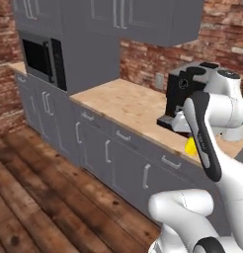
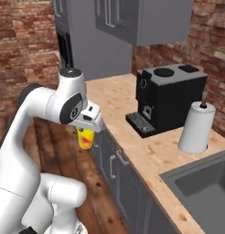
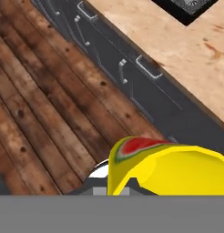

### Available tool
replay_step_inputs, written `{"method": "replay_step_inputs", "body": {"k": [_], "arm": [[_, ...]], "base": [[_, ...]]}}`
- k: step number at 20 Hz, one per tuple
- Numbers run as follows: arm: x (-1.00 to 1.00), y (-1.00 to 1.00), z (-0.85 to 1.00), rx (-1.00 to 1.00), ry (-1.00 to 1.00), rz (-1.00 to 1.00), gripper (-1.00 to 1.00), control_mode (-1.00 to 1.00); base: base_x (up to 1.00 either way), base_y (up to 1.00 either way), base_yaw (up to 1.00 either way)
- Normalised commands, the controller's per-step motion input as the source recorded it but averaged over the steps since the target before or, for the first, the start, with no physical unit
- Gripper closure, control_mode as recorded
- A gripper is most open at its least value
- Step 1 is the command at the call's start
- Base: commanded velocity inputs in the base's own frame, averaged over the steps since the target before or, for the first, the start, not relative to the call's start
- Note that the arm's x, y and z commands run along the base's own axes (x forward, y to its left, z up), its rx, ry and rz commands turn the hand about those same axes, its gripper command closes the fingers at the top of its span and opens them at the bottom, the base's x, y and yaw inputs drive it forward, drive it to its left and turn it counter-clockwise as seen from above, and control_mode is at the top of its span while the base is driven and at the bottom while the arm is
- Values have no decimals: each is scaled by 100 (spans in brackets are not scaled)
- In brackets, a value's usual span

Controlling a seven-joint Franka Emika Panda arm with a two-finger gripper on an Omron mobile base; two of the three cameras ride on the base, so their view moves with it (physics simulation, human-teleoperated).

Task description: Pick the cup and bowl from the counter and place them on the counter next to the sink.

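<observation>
Red brick walls and grey cabinets frame a light tan wood-grain tabletop (image 2: 146, 151) carrying one black coffee machine (image 2: 171, 93), one white paper-towel roll (image 2: 195, 127) and, at the lower right, one dark grey recessed sink (image 2: 203, 185); one black microwave (image 1: 42, 59) sits built into the cabinets. No writing or brand can be read anywhere. One small bright yellow cup (image 2: 85, 137), with a red-and-green patch by its rim, hangs pinched in the end effector (image 2: 87, 130), whose fingers are pressed together on it, out over the wooden floor (image 1: 39, 197) just beside the tabletop's front edge.
</observation>
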Motion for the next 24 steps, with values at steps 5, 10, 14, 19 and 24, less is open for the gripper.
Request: {"method": "replay_step_inputs", "body": {"k": [5,10,14,19,24], "arm": [[0,0,0,0,0,0,100,100],[0,0,0,0,0,0,100,100],[0,0,0,0,0,0,100,100],[0,0,0,0,0,0,100,100],[0,0,0,0,0,0,100,100]], "base": [[-52,-8,-45],[-17,-24,-58],[-20,-33,-57],[-23,-37,-47],[0,30,-25]]}}
